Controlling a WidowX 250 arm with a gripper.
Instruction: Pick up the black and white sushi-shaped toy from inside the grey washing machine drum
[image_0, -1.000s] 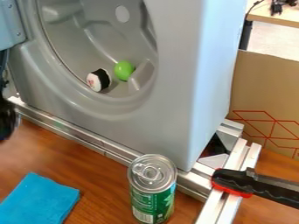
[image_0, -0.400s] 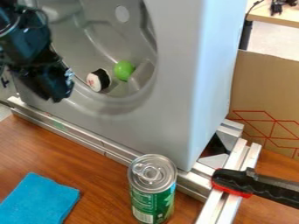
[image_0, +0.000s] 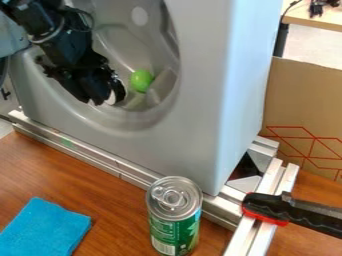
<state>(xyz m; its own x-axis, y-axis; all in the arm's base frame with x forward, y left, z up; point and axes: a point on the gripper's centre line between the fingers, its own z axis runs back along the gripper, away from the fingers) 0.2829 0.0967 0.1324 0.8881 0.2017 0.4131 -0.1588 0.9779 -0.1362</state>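
The black gripper (image_0: 95, 94) hangs at the round opening of the grey washer-like housing (image_0: 200, 125), in the upper left. Just at its right side is a black and white sushi-roll-like piece (image_0: 118, 92), partly hidden behind the gripper; whether they touch I cannot tell. A green ball (image_0: 141, 80) lies inside the opening, a little right of that piece and apart from the gripper.
A green can with a silver lid (image_0: 174, 215) stands on the wooden table (image_0: 113, 205) in front. A blue cloth (image_0: 47, 227) lies front left. Metal rails (image_0: 87, 152) edge the housing, and a black-and-red clamp (image_0: 267, 208) sits at right. Behind is a cardboard box (image_0: 304, 100).
From the left edge, the arm has come in across the opening, then moved right to the sushi-roll-like piece, now partly covering it. The ball, can and cloth have stayed put.
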